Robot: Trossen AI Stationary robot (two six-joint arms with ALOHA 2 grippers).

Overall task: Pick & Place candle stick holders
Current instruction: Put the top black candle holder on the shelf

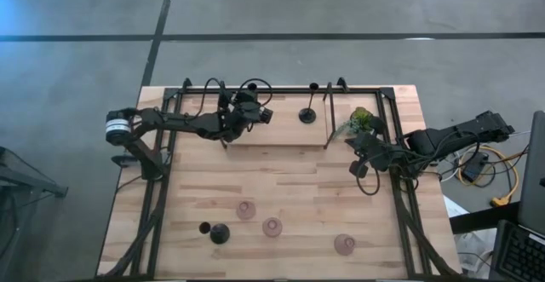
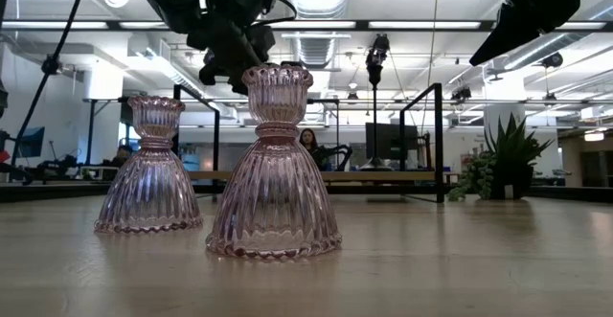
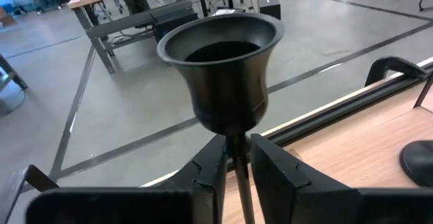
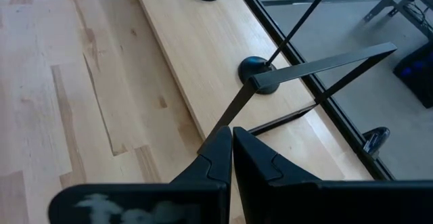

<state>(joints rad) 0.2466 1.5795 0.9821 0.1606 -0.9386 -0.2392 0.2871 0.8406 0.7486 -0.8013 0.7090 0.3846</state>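
Left wrist view: left gripper (image 3: 235, 166) fingers loosely flank black holder (image 3: 226, 68) stem; slack grip risks tipping on release. Right gripper (image 4: 231, 153) closed, empty.

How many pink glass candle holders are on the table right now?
3, all on the open tabletop: left pink holder, middle pink holder close beside it, right pink holder apart, toward the right arm's side. None seems hidden.
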